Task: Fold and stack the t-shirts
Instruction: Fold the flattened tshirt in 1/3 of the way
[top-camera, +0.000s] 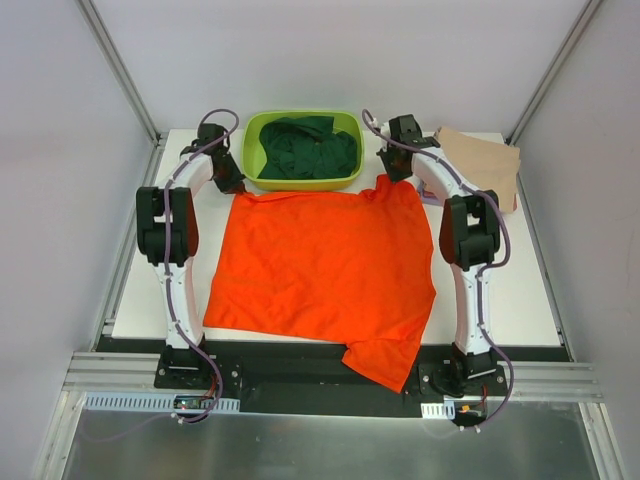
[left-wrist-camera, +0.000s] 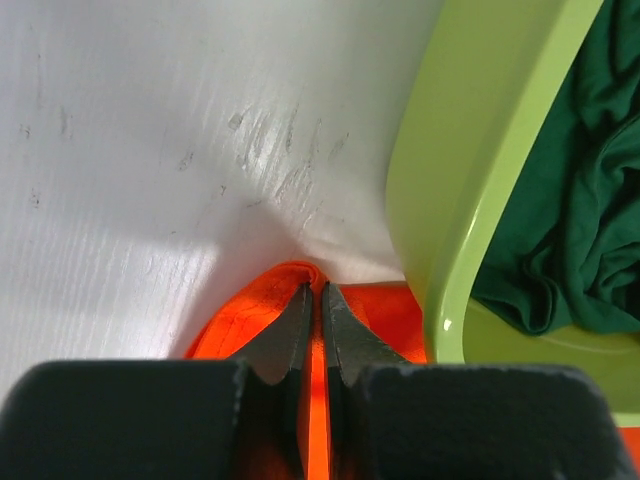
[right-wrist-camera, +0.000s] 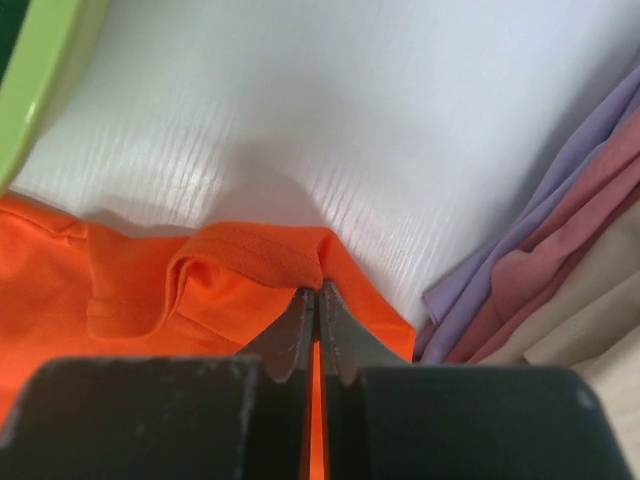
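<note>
The bright orange t-shirt (top-camera: 325, 265) lies spread flat across the table, one sleeve hanging over the near edge. My left gripper (top-camera: 228, 183) is shut on its far left corner (left-wrist-camera: 300, 275). My right gripper (top-camera: 395, 172) is shut on its far right corner (right-wrist-camera: 270, 255). A dark green t-shirt (top-camera: 305, 148) lies crumpled in the lime-green tub (top-camera: 252, 135), also in the left wrist view (left-wrist-camera: 580, 200). A stack of folded tees sits at the far right, tan on top (top-camera: 485, 160); lilac (right-wrist-camera: 560, 190), reddish (right-wrist-camera: 580, 250) and tan (right-wrist-camera: 610, 310) layers show in the right wrist view.
The tub (left-wrist-camera: 480, 160) stands at the table's far edge between the two grippers, close to the left one. The folded stack lies just right of my right gripper. White table (top-camera: 520, 290) shows bare to the right of the orange shirt.
</note>
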